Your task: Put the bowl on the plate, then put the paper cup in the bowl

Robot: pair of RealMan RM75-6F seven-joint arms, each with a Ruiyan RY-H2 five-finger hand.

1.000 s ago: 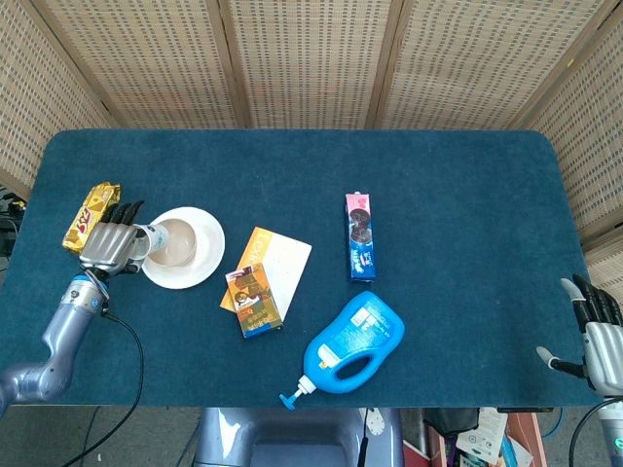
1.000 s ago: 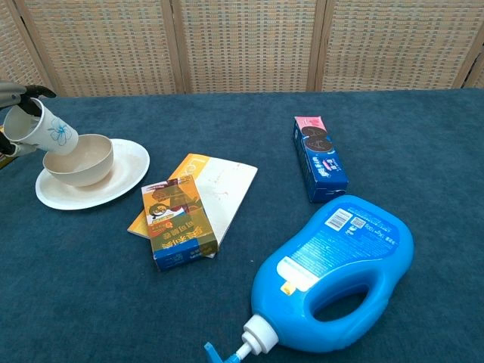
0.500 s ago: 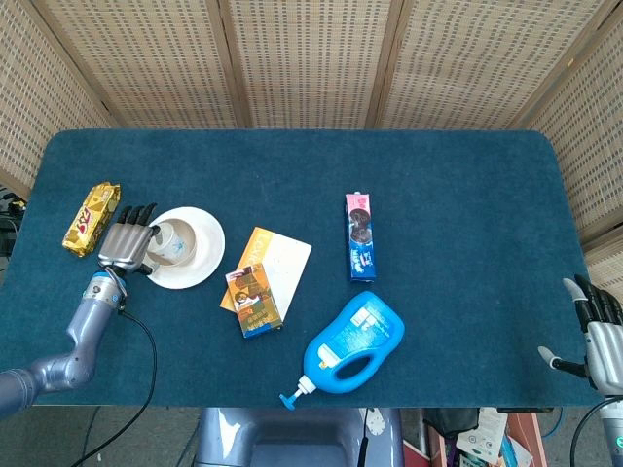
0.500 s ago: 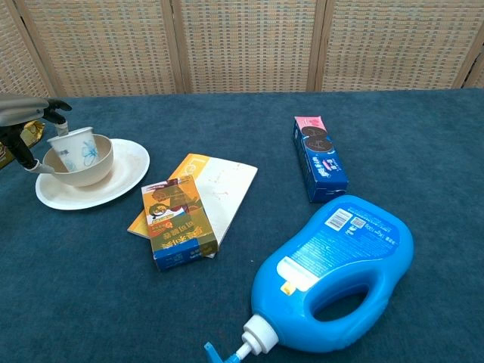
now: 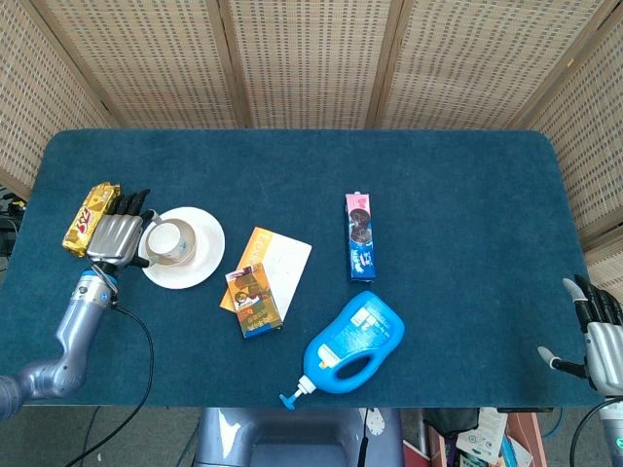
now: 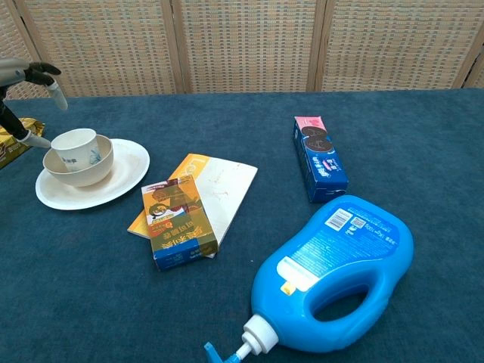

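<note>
A: What's on the table (image 5: pixel 467 195)?
B: Blue detergent bottle (image 6: pixel 340 268), booklet (image 6: pixel 212 193), cookie box (image 6: pixel 319 159), small carton (image 6: pixel 175 223).
A: The cup?
B: Paper cup (image 6: pixel 76 145) upright in the bowl (image 6: pixel 92 170) on the plate (image 6: pixel 125 185). Left hand (image 5: pixel 115 238) beside it, fingers apart, empty; right hand (image 5: pixel 599 336) apart too.

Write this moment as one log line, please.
cup: in bowl | bowl: on plate | left hand: open beside | right hand: idle

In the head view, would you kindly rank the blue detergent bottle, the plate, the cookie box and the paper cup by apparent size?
1. Blue detergent bottle
2. Plate
3. Cookie box
4. Paper cup
</note>
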